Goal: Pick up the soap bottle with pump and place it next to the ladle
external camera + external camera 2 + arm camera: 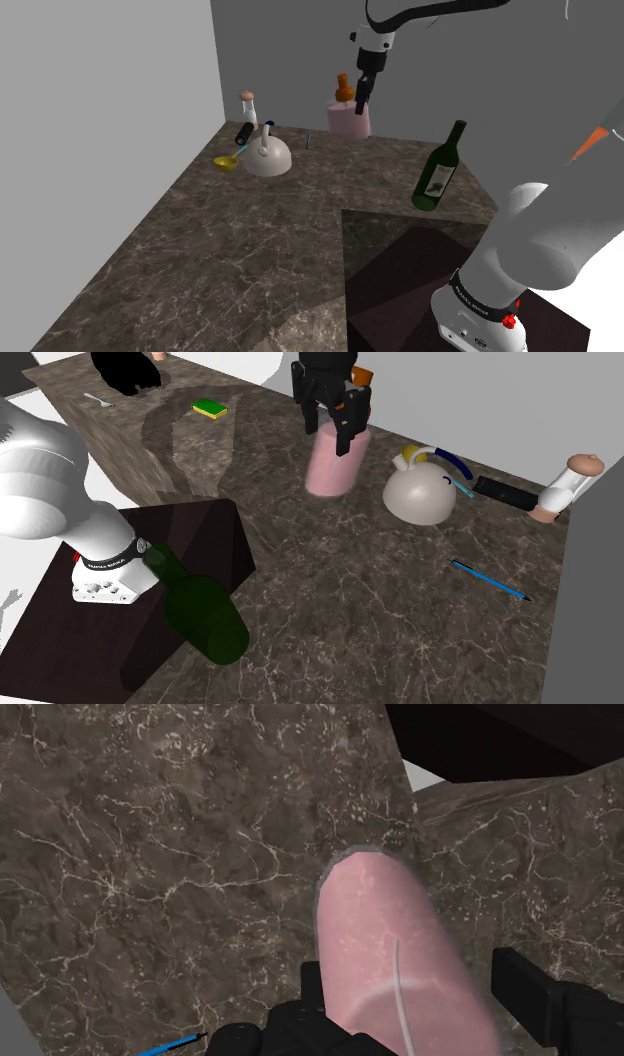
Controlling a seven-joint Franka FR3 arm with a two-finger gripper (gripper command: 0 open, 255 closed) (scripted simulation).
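My gripper (410, 972) is over the bottle (378, 919), though whether it is gripped or lifted is unclear; the carry to the ladle (226, 161) remains

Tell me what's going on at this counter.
The white arm's black gripper sits over the pump top of the pink soap bottle, at the dark veined counter. Whether the bottle is gripped or lifted is unclear. The yellow ladle lies some way off, beside a white domed pot.
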